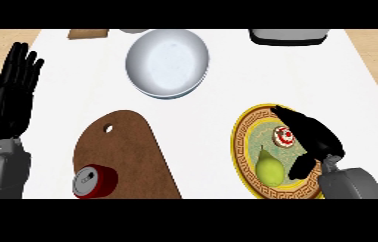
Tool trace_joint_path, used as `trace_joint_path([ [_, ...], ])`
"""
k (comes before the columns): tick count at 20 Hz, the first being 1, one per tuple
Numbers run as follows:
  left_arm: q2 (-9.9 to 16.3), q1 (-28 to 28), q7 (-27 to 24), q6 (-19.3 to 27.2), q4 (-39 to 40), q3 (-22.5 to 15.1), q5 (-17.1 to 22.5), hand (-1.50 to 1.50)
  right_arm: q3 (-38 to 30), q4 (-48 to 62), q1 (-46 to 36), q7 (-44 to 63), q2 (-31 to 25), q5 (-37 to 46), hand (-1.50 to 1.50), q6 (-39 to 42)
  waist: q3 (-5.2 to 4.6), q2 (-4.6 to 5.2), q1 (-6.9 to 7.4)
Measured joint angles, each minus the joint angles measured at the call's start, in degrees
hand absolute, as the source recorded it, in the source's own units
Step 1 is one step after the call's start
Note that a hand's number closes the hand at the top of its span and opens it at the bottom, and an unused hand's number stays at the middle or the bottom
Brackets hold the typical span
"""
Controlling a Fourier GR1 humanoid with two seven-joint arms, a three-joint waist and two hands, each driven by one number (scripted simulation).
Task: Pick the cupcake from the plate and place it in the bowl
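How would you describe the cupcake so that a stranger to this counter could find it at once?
Find the gold-rimmed plate at the counter's right, under the right hand. Two foods lie on it. The cupcake is the small round one with red-and-white top, beyond the green pear.

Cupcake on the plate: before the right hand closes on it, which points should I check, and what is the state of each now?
1. Cupcake sits on the plate, not lifted: ok.
2. Right hand is over the plate, fingers and thumb spread around the cupcake, not closed: ok.
3. Pear lies close beside the cupcake, near the thumb; may get bumped: not ok.
4. Bowl holds nothing: ok.
5. Left hand rests open at the left edge, away from the path: ok.
6. Hand height above the cupcake: cannot tell.
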Motion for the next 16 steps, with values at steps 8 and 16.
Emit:
trace_joint_path([
  [8,-0.87,1.48,0.48,0.06,-1.89,-0.11,-0.75,0.0,-1.34,5.52,-1.54,-7.75,-0.2,3.06,1.5,-6.78,-0.13,-0.1,0.03],
  [16,-1.27,-0.22,0.2,0.09,0.12,0.42,-1.35,0.0,-3.23,5.86,-1.88,-11.87,-0.61,5.48,1.5,-9.44,-0.14,-0.1,-0.12],
])
